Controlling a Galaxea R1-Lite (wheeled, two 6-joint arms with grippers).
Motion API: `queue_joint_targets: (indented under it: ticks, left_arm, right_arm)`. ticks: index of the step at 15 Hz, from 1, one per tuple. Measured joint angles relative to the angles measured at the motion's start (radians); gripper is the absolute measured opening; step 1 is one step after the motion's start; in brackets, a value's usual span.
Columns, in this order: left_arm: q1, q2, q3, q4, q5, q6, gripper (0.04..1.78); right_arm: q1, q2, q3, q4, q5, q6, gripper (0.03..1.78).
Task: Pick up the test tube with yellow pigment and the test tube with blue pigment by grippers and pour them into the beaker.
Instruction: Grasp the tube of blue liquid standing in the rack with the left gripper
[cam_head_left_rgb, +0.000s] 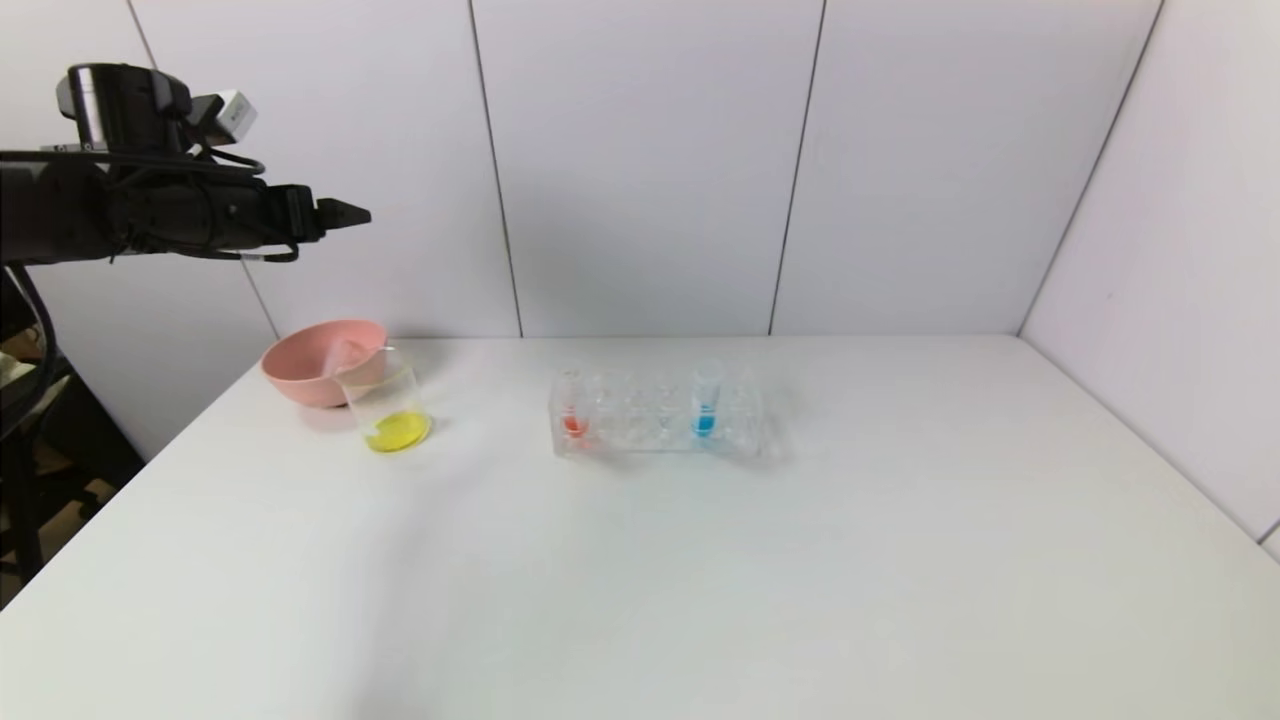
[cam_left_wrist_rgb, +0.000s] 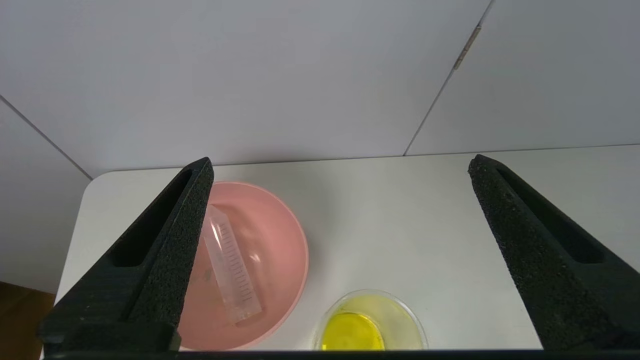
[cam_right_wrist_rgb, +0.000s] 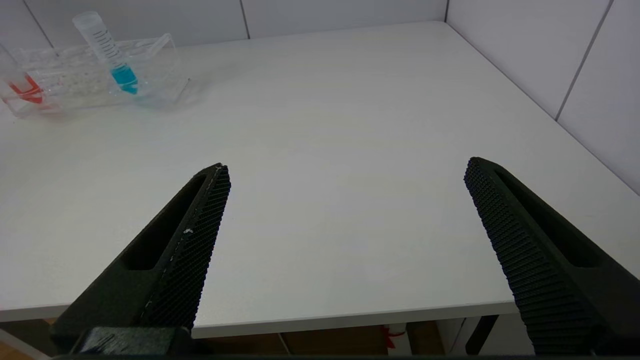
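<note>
The beaker (cam_head_left_rgb: 392, 405) stands at the table's back left, against the pink bowl, with yellow liquid in its bottom; it also shows in the left wrist view (cam_left_wrist_rgb: 372, 327). The test tube with blue pigment (cam_head_left_rgb: 706, 405) stands upright in the clear rack (cam_head_left_rgb: 655, 430); it also shows in the right wrist view (cam_right_wrist_rgb: 107, 50). No tube with yellow colour shows. My left gripper (cam_head_left_rgb: 352, 213) is open and empty, high above the bowl and beaker (cam_left_wrist_rgb: 340, 167). My right gripper (cam_right_wrist_rgb: 347, 167) is open and empty over the table's front edge, out of the head view.
The pink bowl (cam_head_left_rgb: 305, 375) holds a clear graduated tube (cam_left_wrist_rgb: 230, 270) lying on its side, with no colour in it. A tube with red pigment (cam_head_left_rgb: 573, 412) stands at the rack's left end. White walls close the back and right.
</note>
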Motion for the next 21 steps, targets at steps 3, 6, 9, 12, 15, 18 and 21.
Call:
queue_joint_targets:
  ticks: [3,6,9,12,15,18,21]
  left_arm:
    - [-0.040,-0.093,0.039,0.022,0.041,0.004,1.78]
    - [-0.103,-0.192,0.123,0.019,0.084,0.008,1.78]
    - [-0.189,-0.317,0.257,0.017,0.202,0.007,1.78]
    - [-0.278,-0.467,0.421,0.014,0.313,0.005,1.78]
    - [-0.386,-0.615,0.591,0.003,0.411,0.003,1.78]
    - [-0.488,-0.738,0.753,-0.004,0.469,0.002,1.78]
    - [-0.619,-0.814,0.916,-0.129,0.482,-0.008,1.78]
  right_arm:
    - [0.000,0.000,0.000,0.000,0.000,0.000,1.71]
    - [0.000,0.000,0.000,0.000,0.000,0.000,1.71]
    - [0.000,0.000,0.000,0.000,0.000,0.000,1.71]
    - [0.000,0.000,0.000,0.000,0.000,0.000,1.71]
    - [0.000,0.000,0.000,0.000,0.000,0.000,1.71]
    - [0.000,0.000,0.000,0.000,0.000,0.000,1.71]
    - [0.000,0.000,0.000,0.000,0.000,0.000,1.71]
